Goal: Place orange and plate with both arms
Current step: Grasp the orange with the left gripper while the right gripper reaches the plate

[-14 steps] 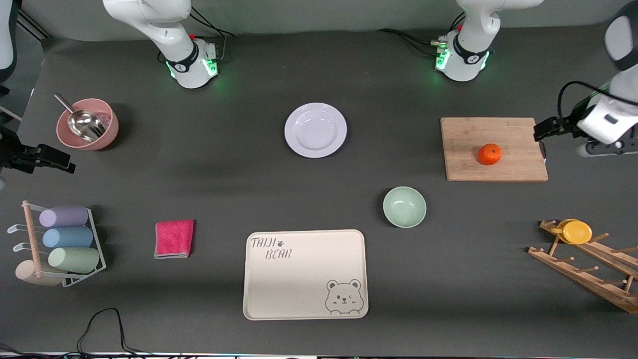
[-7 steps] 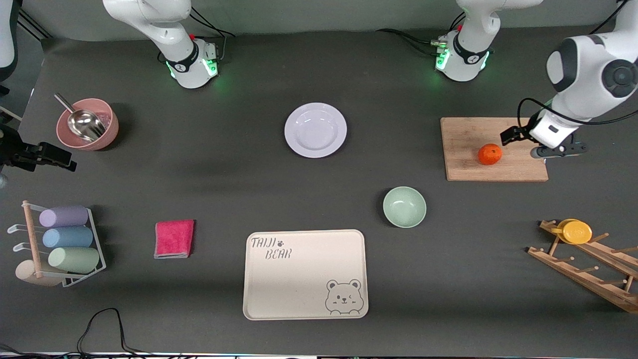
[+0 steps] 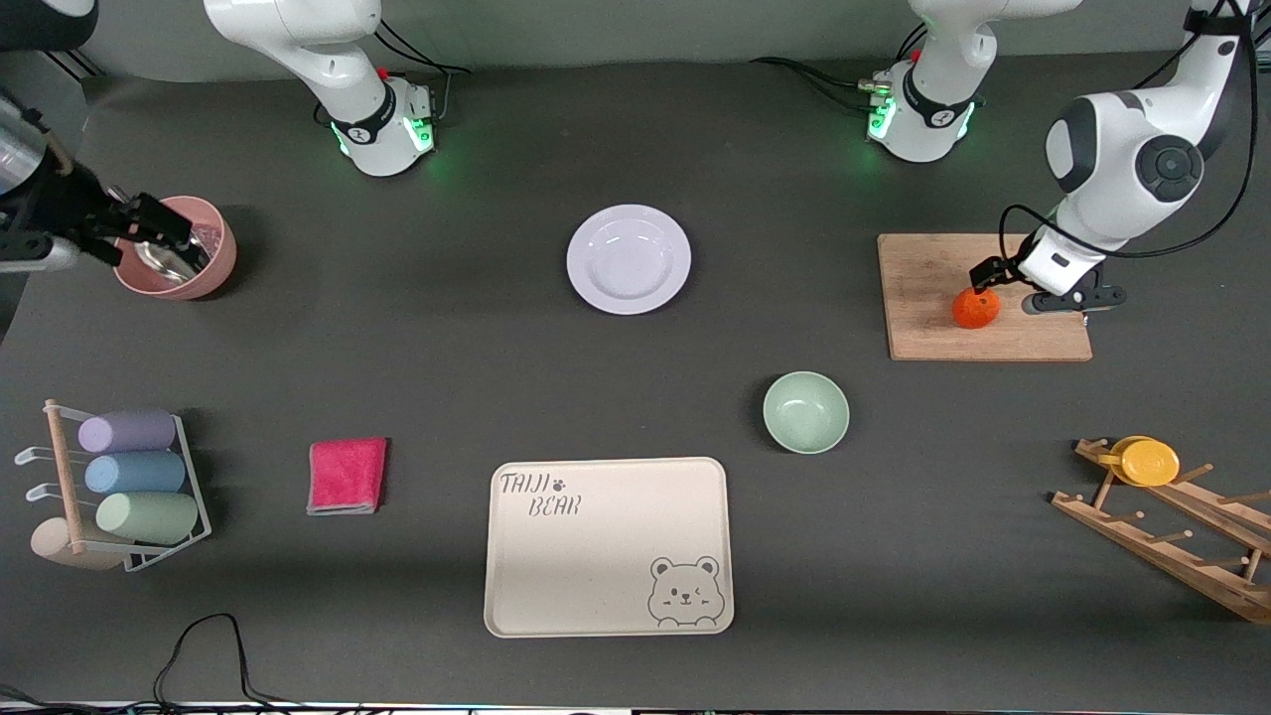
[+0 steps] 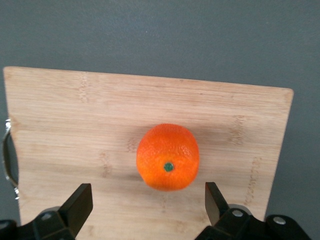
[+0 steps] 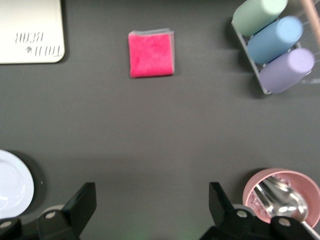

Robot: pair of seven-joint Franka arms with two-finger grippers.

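The orange point(image 3: 976, 308) sits on a wooden cutting board point(image 3: 933, 328) toward the left arm's end of the table. My left gripper point(image 3: 1072, 301) hangs low over the board beside the orange, open and empty. In the left wrist view the orange point(image 4: 168, 157) lies just ahead of the open gripper point(image 4: 148, 205), not between the fingers. The pale plate point(image 3: 629, 259) lies mid-table, near the robots' bases. My right gripper point(image 3: 45, 260) is open and empty, in the air by a pink bowl at the right arm's end. Its wrist view shows the gripper point(image 5: 150, 202) over bare mat and the plate's edge point(image 5: 12, 185).
A pink bowl point(image 3: 213, 268) holds a metal scoop. A mint-green bowl point(image 3: 805, 411) and a beige bear tray point(image 3: 608, 544) lie nearer the camera than the plate. A pink cloth point(image 3: 347, 475), a cup rack point(image 3: 129, 477) and a wooden rack with a yellow cup point(image 3: 1152, 462) line the near side.
My left gripper has come in over the cutting board to just beside the orange. My right gripper has moved toward the bases, up to the pink bowl. The orange and plate have not moved.
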